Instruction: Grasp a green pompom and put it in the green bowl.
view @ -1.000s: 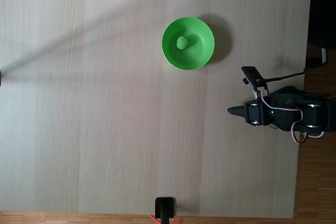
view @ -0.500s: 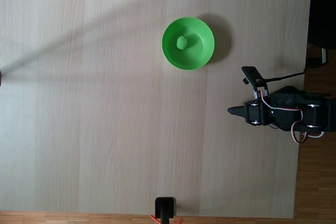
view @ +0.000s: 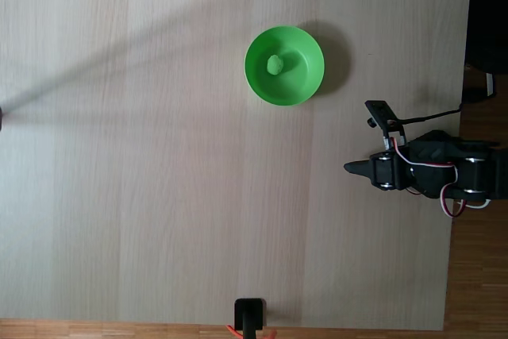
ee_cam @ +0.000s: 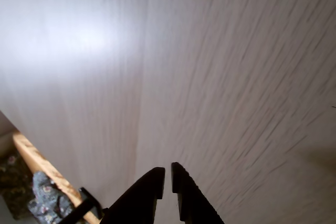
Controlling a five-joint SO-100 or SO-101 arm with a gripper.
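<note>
In the fixed view the green bowl point(view: 284, 66) stands on the pale wooden table, upper middle. The green pompom point(view: 275, 64) lies inside it, left of the bowl's centre. My gripper point(view: 350, 167) sits folded back at the table's right side, well below and to the right of the bowl, its tip pointing left. From the wrist view the gripper point(ee_cam: 167, 173) comes in at the bottom edge, its two black fingers nearly touching with nothing between them, over bare wood.
The table's right edge point(view: 460, 77) runs just behind the arm's base, with wooden floor beyond. A small black stand point(view: 249, 315) sits at the table's bottom edge. A long diagonal shadow crosses the upper left of the table.
</note>
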